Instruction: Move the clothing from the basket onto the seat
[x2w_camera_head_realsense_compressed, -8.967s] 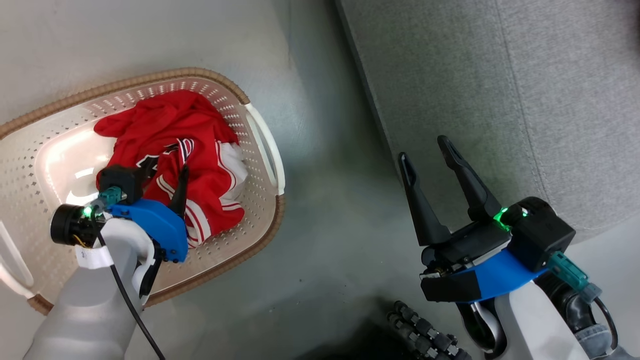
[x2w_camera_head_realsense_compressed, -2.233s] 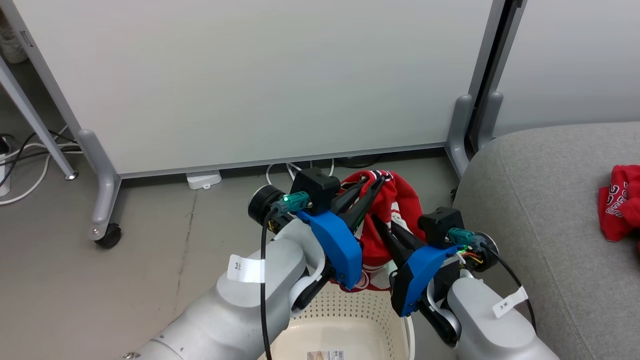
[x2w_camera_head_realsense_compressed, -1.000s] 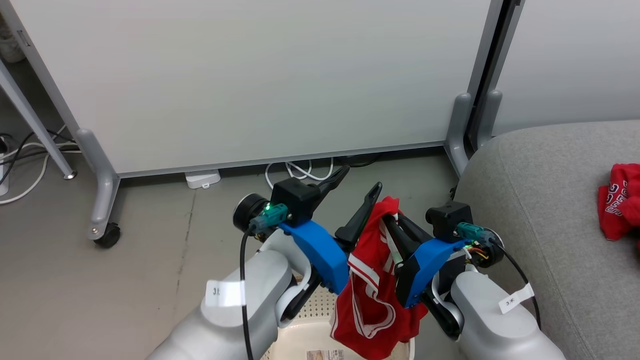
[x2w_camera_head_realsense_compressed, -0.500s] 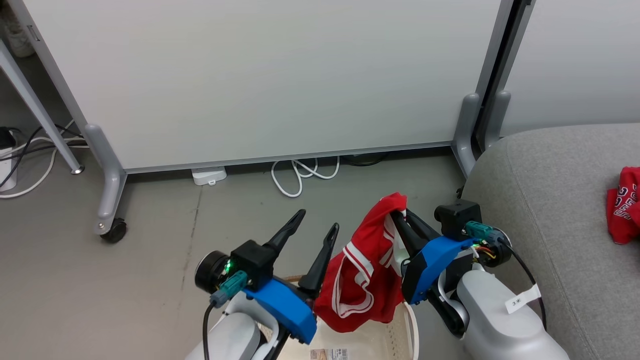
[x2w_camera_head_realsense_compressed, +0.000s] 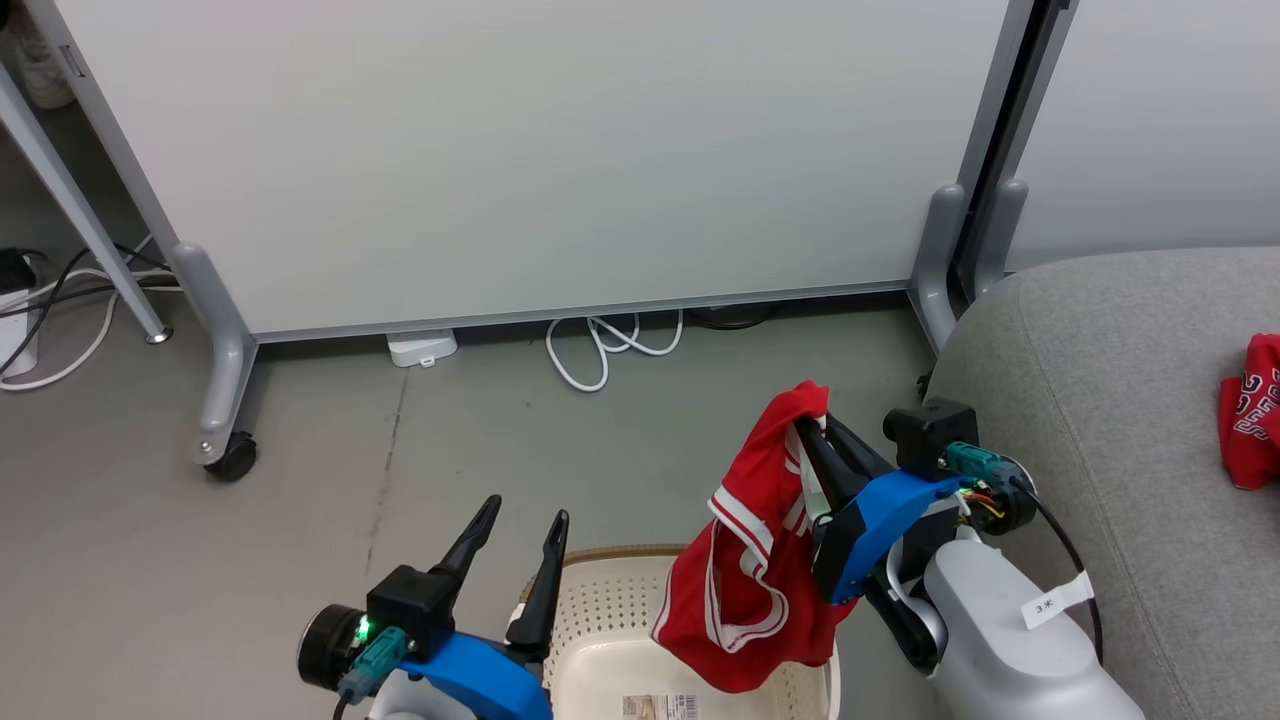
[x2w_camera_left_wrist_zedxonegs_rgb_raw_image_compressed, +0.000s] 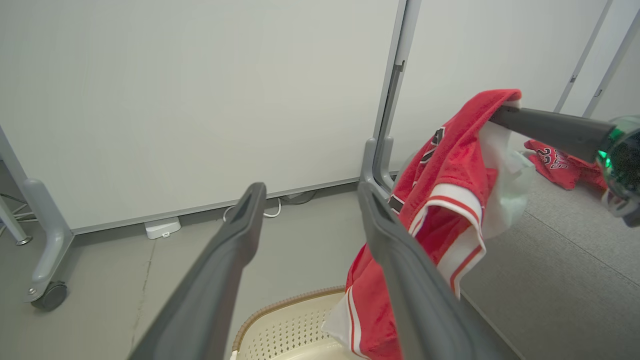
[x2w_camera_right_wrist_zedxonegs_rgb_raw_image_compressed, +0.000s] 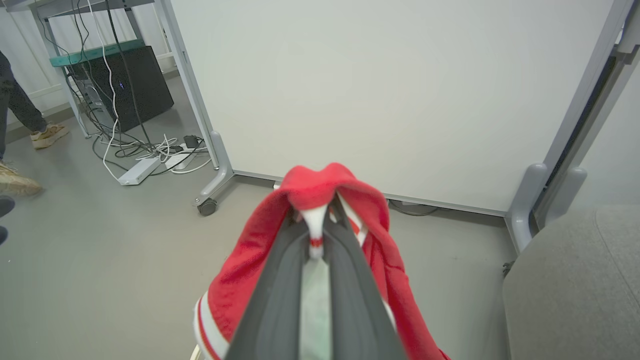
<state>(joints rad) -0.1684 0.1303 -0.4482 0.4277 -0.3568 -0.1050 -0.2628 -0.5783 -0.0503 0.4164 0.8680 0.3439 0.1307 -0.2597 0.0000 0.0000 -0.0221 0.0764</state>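
One piece of the clothing (x2w_camera_head_realsense_compressed: 745, 585), red with white stripe trim, hangs from my right gripper (x2w_camera_head_realsense_compressed: 812, 428), which is shut on its top edge; in the right wrist view the fingers (x2w_camera_right_wrist_zedxonegs_rgb_raw_image_compressed: 280, 280) pinch the red cloth (x2w_camera_right_wrist_zedxonegs_rgb_raw_image_compressed: 320, 185). It dangles over the right side of the cream basket (x2w_camera_head_realsense_compressed: 600, 553). My left gripper (x2w_camera_head_realsense_compressed: 525, 512) stands open and holds nothing, low and left of the garment (x2w_camera_left_wrist_zedxonegs_rgb_raw_image_compressed: 450, 200). A second red garment (x2w_camera_head_realsense_compressed: 1255, 410) with lettering lies on the grey seat (x2w_camera_head_realsense_compressed: 1100, 400) at the right.
A white partition panel (x2w_camera_head_realsense_compressed: 520, 150) on wheeled grey feet (x2w_camera_head_realsense_compressed: 228, 455) stands behind. White cables (x2w_camera_head_realsense_compressed: 600, 350) and a power strip (x2w_camera_right_wrist_zedxonegs_rgb_raw_image_compressed: 137, 172) lie on the floor. A person's foot (x2w_camera_right_wrist_zedxonegs_rgb_raw_image_compressed: 17, 182) shows at the far left of the right wrist view.
My left arm has risen and moved to the left, away from the garment, its gripper still open. The right gripper has shut on the garment and has risen.
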